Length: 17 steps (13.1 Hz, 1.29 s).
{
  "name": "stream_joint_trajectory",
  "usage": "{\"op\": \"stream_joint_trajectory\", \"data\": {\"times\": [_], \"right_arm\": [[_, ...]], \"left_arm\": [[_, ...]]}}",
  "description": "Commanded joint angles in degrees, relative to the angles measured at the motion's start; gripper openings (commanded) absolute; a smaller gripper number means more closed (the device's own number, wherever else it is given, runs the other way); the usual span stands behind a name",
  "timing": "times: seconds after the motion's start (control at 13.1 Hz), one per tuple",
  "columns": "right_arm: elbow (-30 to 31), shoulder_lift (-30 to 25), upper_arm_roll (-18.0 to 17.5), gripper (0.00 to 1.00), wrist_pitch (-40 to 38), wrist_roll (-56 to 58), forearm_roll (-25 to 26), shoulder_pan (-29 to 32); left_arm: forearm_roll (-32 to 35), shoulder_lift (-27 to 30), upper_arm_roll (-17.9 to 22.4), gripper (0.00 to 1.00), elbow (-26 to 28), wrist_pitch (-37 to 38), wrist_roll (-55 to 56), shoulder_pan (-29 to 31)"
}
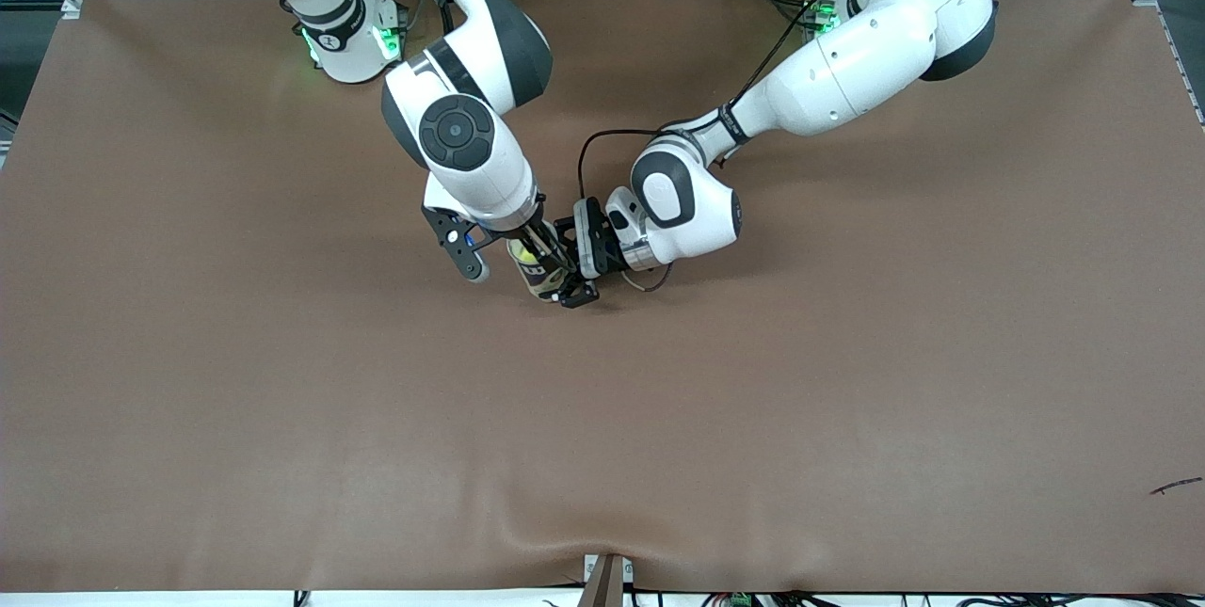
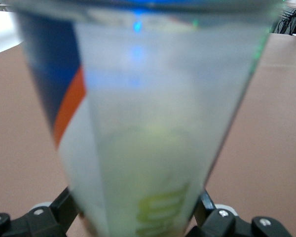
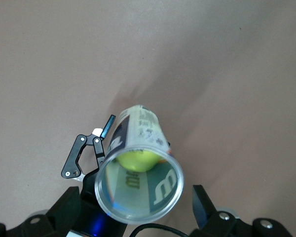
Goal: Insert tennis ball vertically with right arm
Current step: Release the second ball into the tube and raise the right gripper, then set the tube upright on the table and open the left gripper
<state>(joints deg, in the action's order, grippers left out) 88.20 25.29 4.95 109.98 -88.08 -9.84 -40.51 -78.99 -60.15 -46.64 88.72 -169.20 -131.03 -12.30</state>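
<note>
A clear tennis ball can point(image 1: 544, 281) with a dark printed label stands on the brown table point(image 1: 847, 381), mouth up. A yellow-green tennis ball point(image 1: 527, 256) lies inside it. My left gripper point(image 1: 572, 264) is open around the can's side. My right gripper point(image 1: 513, 263) is over the can's mouth, open and empty, its fingers spread on either side of the rim. In the right wrist view the ball point(image 3: 137, 159) sits low in the can point(image 3: 138, 126) between the gripper's point(image 3: 133, 210) open fingers. In the left wrist view the can point(image 2: 153, 98) fills the space between the gripper's point(image 2: 138, 217) fingers.
The brown cloth covers the whole table and has a ripple point(image 1: 565, 532) at the edge nearest the front camera. A small dark scrap point(image 1: 1175, 487) lies near the corner at the left arm's end. A black cable point(image 1: 602, 141) loops off the left wrist.
</note>
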Motion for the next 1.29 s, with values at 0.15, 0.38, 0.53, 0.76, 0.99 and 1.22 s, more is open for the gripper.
{"op": "stream_joint_trajectory", "data": {"times": [0.15,0.38,0.53,0.76,0.99,1.22], "right_arm": [[-0.8,-2.1,0.3,1.00,-4.1,2.4,0.5,1.8],[-0.7,-5.4,0.3,1.00,-10.7,14.2,0.4,6.7],[-0.4,-7.5,0.3,1.00,-13.7,22.6,0.4,10.4],[-0.1,-9.0,0.4,1.00,-16.5,35.0,1.0,15.8],[0.4,-8.9,0.4,1.00,-16.6,45.6,4.8,18.4],[0.8,-9.8,0.4,1.00,-17.0,56.5,5.5,22.3]], "left_arm": [[-1.7,0.6,0.0,1.00,0.2,-0.9,-1.2,0.0],[-1.9,2.3,-0.1,1.00,1.4,-1.0,1.3,0.5],[-1.9,3.5,0.0,1.00,2.8,-1.0,2.2,1.0],[-1.9,5.6,-0.1,1.00,5.9,-0.9,2.2,2.8],[-1.9,7.8,-0.3,1.00,9.1,-0.9,2.2,4.6],[-1.9,9.3,-0.9,1.00,12.1,-0.8,2.0,6.2]]}}
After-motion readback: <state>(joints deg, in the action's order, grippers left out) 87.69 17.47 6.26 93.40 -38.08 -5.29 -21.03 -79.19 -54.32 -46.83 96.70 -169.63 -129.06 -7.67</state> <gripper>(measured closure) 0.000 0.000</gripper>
